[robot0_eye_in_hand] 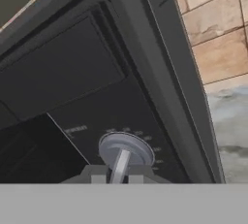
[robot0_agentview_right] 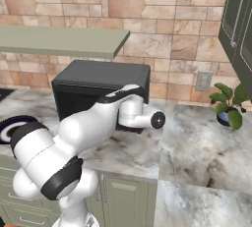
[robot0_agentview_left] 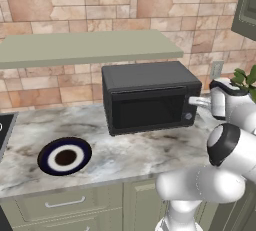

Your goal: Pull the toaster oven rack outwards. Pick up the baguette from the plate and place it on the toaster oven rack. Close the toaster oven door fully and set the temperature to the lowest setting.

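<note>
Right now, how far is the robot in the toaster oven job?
Looks done: the dark grey toaster oven door with glass window is shut, and the round navy plate with white ring has no baguette on it. In hand: the gripper is shut on the grey round knob of the black toaster oven. Left: turning it to lowest; the pointer's mark is unreadable.

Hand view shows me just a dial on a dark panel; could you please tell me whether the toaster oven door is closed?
Observer: Yes. In the left base view the toaster oven door stands upright, shut against the toaster oven.
Operator: Thank you. Is the baguette lying on the plate?
Observer: No. The plate, on the counter to the left of the oven, carries nothing.
Operator: And what stands to the oven's right?
Observer: A potted plant, well apart from the oven on the same counter.
</note>
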Motion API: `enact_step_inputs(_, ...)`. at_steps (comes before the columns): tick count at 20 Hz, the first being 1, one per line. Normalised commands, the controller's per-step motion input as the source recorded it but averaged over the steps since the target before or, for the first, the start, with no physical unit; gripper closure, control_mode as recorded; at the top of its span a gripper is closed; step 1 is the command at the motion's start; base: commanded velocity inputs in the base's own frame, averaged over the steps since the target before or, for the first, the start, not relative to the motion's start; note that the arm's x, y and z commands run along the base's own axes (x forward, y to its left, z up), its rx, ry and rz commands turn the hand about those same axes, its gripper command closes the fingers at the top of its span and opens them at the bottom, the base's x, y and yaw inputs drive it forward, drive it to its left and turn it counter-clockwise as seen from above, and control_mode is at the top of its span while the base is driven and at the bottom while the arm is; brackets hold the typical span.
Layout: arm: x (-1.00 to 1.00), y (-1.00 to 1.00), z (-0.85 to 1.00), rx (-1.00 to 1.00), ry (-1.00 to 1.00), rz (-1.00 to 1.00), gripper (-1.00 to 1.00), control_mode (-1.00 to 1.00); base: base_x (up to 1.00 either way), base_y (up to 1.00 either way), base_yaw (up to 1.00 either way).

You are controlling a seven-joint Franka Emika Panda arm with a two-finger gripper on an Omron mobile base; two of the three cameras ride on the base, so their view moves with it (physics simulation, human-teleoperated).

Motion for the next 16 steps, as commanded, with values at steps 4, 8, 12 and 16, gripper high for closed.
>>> enact_step_inputs(4, 0.0, 0.0, -0.09, -0.18, -0.05, 0.12, 1.0, -1.0, 0.0, 0.0, 0.0)
enact_step_inputs(8, 0.0, 0.0, -0.12, -0.21, -0.09, 0.13, 1.0, -1.0, 0.0, 0.0, 0.0)
enact_step_inputs(12, 0.0, 0.0, -0.07, -0.19, -0.12, 0.13, 1.0, -1.0, 0.0, 0.0, 0.0)
enact_step_inputs(16, 0.0, -0.01, -0.05, -0.18, -0.14, 0.13, 1.0, -1.0, 0.0, 0.0, 0.0)
